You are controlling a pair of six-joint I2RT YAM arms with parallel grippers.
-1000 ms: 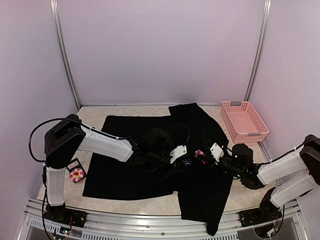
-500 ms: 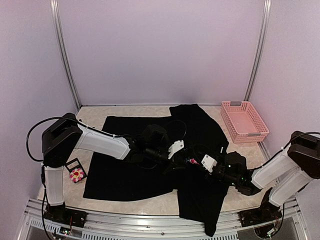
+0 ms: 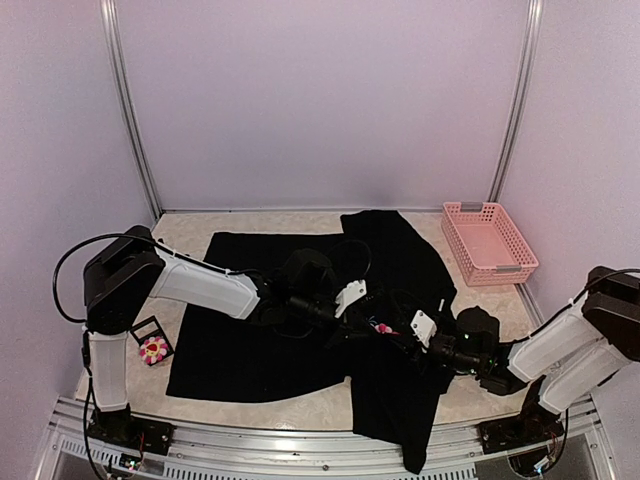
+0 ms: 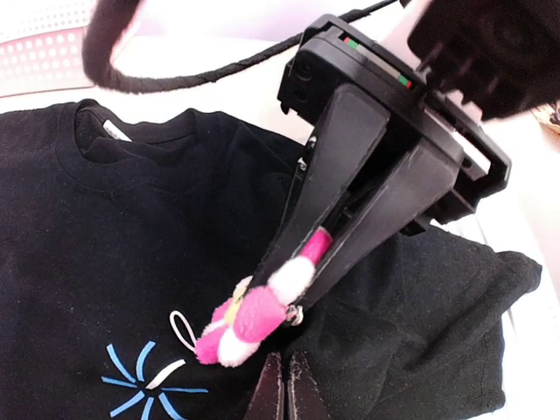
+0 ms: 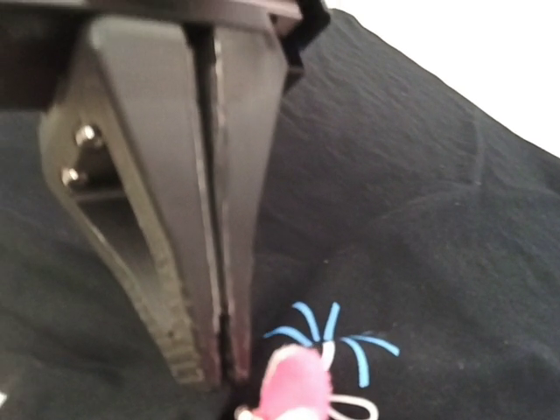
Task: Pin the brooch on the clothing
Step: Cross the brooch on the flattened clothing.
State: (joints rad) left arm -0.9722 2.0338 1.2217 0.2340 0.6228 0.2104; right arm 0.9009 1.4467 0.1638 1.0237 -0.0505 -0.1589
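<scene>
My left wrist view shows plainly what overhead blurs: right gripper (image 4: 282,293) pinching the plush pink-white brooch (image 4: 249,319) above the black shirt (image 4: 96,245); left gripper (image 4: 285,389) pressed together.

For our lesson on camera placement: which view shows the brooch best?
Left wrist: the brooch shows large, pink and white, in the jaws of the right gripper. Right wrist catches only a pink edge; top external, a tiny speck.

L gripper (image 5: 219,367) tip-to-tip w/ R gripper (image 4: 297,289) + brooch (image 4: 254,319), basket (image 3: 455,238) well apart
</scene>
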